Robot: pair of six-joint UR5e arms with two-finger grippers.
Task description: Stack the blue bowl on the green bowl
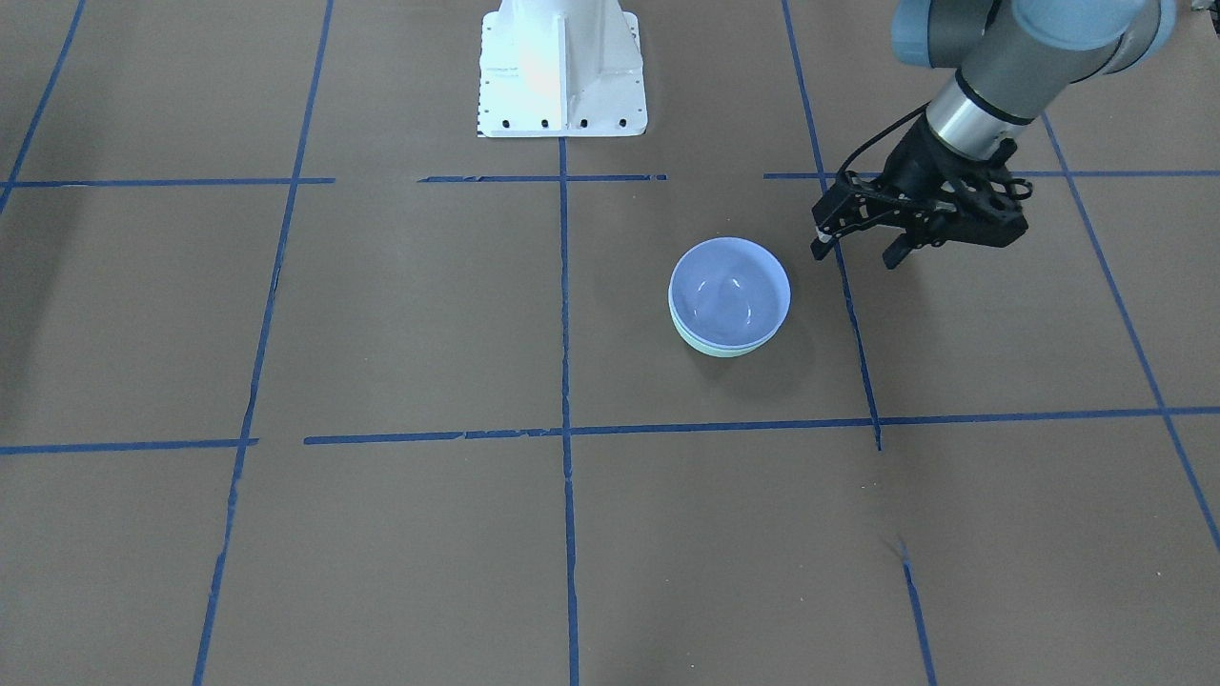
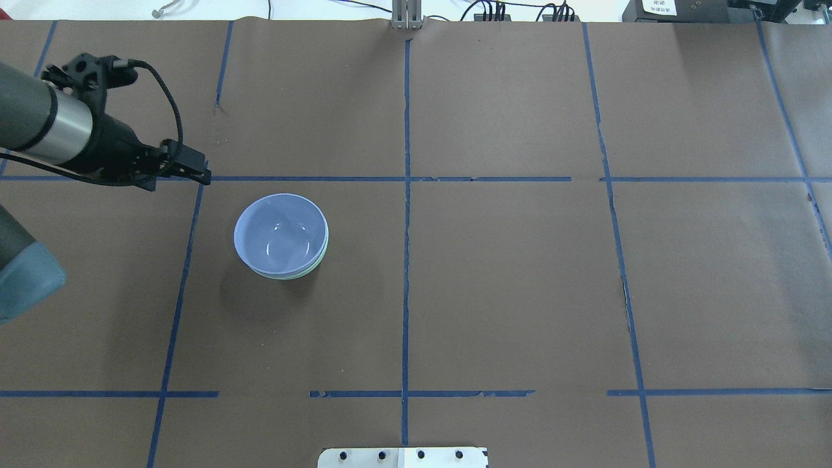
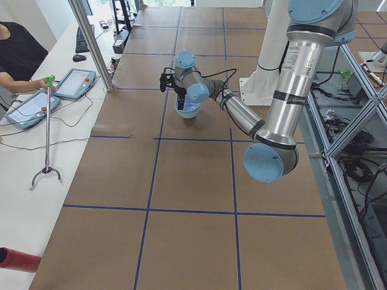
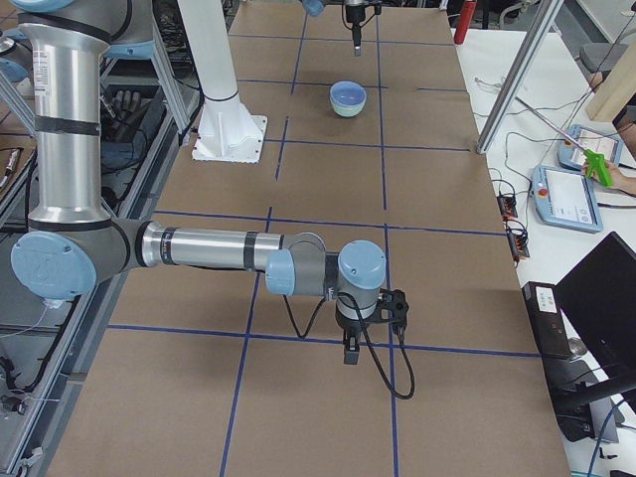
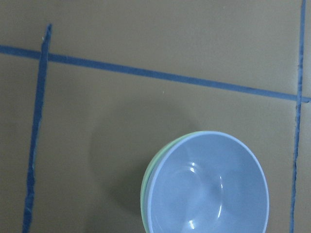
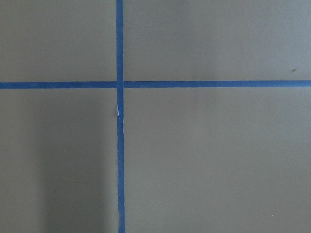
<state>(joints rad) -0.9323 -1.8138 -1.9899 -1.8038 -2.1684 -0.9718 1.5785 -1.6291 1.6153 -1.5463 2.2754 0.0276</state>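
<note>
The blue bowl [image 1: 729,291] sits nested inside the green bowl [image 1: 710,347] on the brown table; only a thin green edge shows under it. The pair also shows in the overhead view, blue bowl [image 2: 279,234] over green bowl [image 2: 314,265], and in the left wrist view, blue bowl [image 5: 209,184] and green bowl [image 5: 147,174]. My left gripper [image 1: 855,255] is open and empty, raised beside the bowls and apart from them; it shows in the overhead view too [image 2: 198,170]. My right gripper [image 4: 350,348] shows only in the exterior right view, far from the bowls; it is open.
The white robot base [image 1: 562,71] stands at the table's robot side. Blue tape lines [image 2: 406,260] grid the table. A side bench with tablets [image 3: 33,109] and a grabber tool [image 3: 47,133] runs along the operators' side, where a person sits.
</note>
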